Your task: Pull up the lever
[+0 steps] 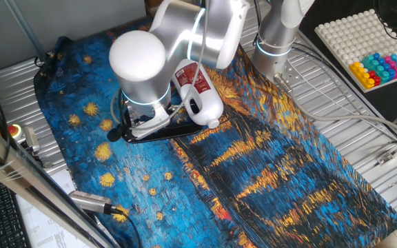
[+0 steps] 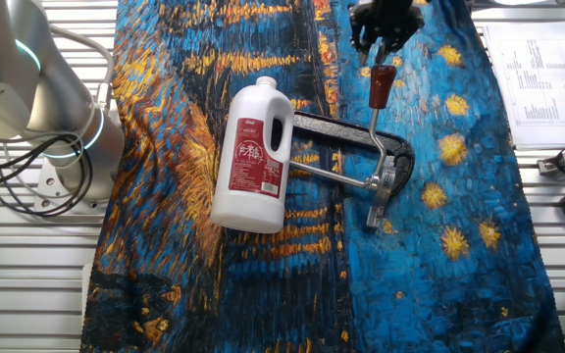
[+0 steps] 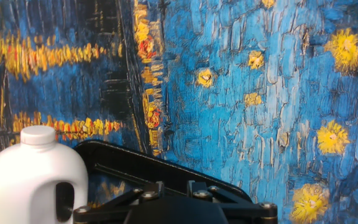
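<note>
Reaching for the lever's knob, near the top edge of the other fixed view.

Near the top of the other fixed view, right of centre, the gripper (image 2: 385,37) sits directly above the reddish-brown knob of the lever (image 2: 376,123), apparently touching or just short of it; the jaws are slightly open. The lever runs down the frame from the knob to its hinge on the black fixture (image 2: 392,162), which lies on the painted cloth (image 2: 459,265). Coming in at the knob end likely gives the longest swing for lifting the rod. Left of centre, the white jug (image 2: 253,157) lies on its side beside the fixture, capped; its contents are hidden. A plain crossbar (image 2: 327,173) reaches from the hinge toward the jug.
</note>
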Tool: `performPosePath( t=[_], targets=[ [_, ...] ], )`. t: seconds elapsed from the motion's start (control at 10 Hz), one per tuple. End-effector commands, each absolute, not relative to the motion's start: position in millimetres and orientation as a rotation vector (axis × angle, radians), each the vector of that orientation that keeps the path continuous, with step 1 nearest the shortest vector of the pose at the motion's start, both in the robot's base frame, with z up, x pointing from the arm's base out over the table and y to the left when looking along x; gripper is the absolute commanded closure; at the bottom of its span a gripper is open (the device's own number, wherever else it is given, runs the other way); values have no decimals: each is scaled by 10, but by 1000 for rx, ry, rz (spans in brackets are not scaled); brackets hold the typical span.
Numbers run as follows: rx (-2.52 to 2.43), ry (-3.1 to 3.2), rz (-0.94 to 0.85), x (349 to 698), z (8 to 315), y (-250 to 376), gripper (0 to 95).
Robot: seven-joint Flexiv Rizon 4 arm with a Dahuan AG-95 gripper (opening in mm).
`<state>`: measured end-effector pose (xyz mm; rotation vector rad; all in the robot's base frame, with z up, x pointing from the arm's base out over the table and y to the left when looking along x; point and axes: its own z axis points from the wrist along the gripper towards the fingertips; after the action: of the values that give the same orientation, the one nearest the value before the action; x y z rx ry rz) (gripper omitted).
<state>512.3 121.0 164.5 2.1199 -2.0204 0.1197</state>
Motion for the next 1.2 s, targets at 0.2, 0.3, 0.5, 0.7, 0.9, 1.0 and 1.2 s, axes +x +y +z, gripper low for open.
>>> performPosePath(
  t=[0.2, 0.3, 0.5, 0.7, 0.9, 1.0, 1.2],
  targets=[
    [2116, -2019, 127, 5131, 1661, 1151, 760],
    [2109, -2030, 131, 5157, 1649, 1131, 760],
    [2090, -2039, 130, 5260, 1624, 1146, 760],
    [2063, -2040, 142, 5294, 1601, 1197, 760],
    [2048, -2021, 165, 5311, 1539, 1291, 760],
    [2037, -2015, 188, 5300, 1509, 1308, 760],
    [2001, -2012, 229, 5256, 1463, 1283, 760]
  ],
)
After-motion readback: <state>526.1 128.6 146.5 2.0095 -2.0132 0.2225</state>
